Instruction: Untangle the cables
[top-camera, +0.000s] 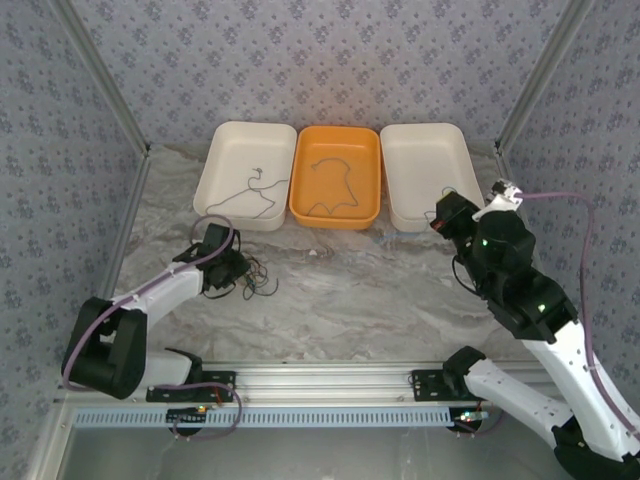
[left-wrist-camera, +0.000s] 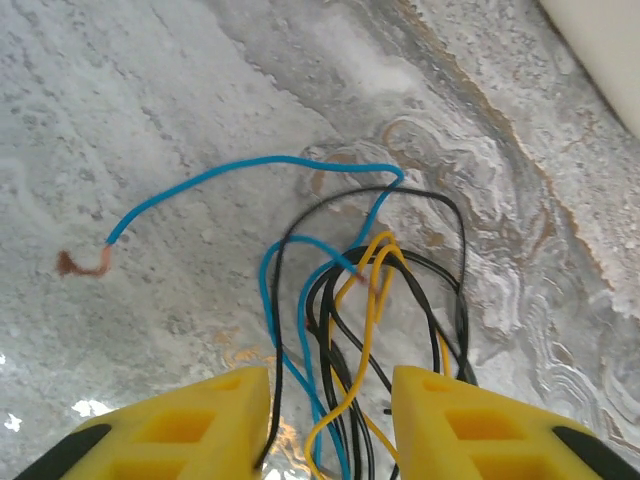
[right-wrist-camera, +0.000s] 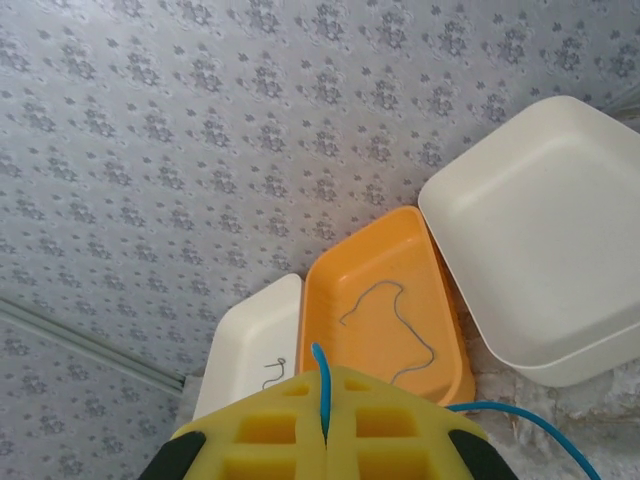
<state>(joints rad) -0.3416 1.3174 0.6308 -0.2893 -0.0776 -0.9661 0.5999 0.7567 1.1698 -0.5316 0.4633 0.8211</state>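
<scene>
Where the right hand (right-wrist-camera: 325, 428) pinches it, the blue cable (right-wrist-camera: 321, 372) seemingly points forward.

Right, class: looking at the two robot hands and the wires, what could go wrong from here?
1. The open left hand straddles the knot of thin blue, black and yellow wires. Closing here could pinch several strands together and tighten it.
2. The right hand is shut on a thin blue wire near its end, so the wire might slip out.
</scene>
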